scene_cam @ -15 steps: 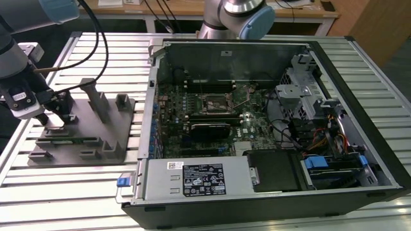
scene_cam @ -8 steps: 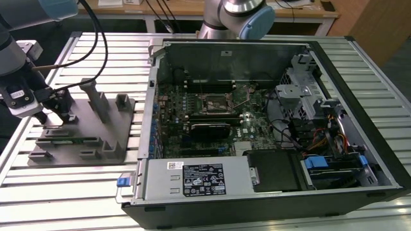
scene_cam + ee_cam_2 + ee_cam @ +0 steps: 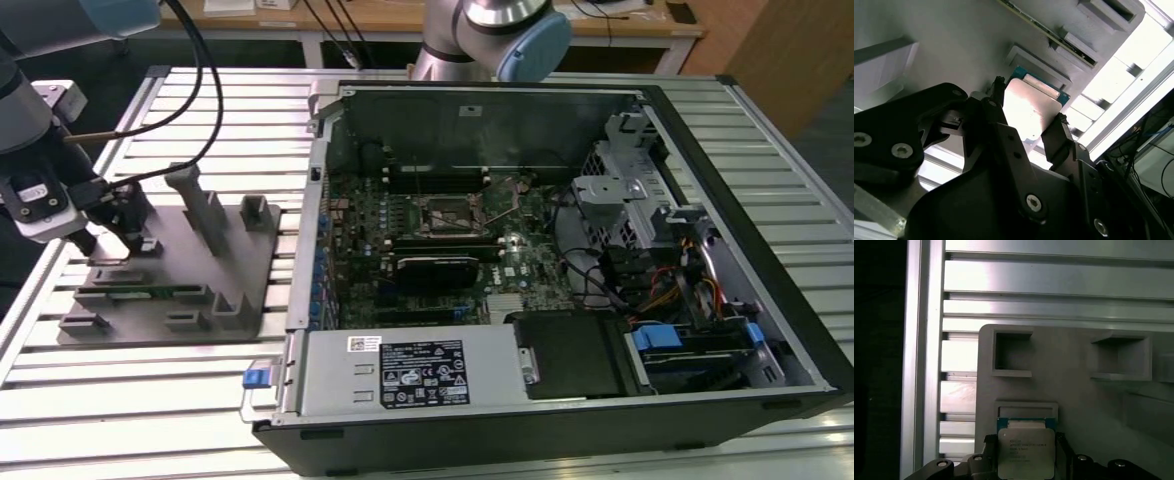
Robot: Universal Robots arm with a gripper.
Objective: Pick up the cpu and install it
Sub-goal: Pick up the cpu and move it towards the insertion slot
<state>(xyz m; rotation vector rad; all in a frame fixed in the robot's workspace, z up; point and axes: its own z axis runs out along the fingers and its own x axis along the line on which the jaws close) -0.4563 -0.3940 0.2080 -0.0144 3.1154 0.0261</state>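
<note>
The black gripper (image 3: 134,238) on the grey arm hangs low over the grey plastic fixture tray (image 3: 247,325). The tray lies on the slatted aluminium desk (image 3: 160,410), at about nine o'clock from the open black computer case (image 3: 507,125) in the exterior view.

In both wrist views the jaws look clamped on the small flat square cpu (image 3: 1026,452), with a black finger (image 3: 999,102) against each of two opposite edges. This edge grip leaves the silver-grey metal top plate (image 3: 1029,112) bare. I judge it also spares the underside and holds the chip square to the gripper. The cpu is at the tray's shallow square recess (image 3: 1026,409), close to the tray's outer edge. Whether it has cleared the tray's surface I cannot tell.

Room is tightest sideways. In the exterior view the tray's tall grey posts (image 3: 203,210) rise at about two o'clock from the gripper, between it and the case's upright side wall. The black-framed square socket (image 3: 447,212) sits mid-motherboard at about three o'clock, well apart from the gripper, with dark cables near it. The space above the tray and above the case is open.
</note>
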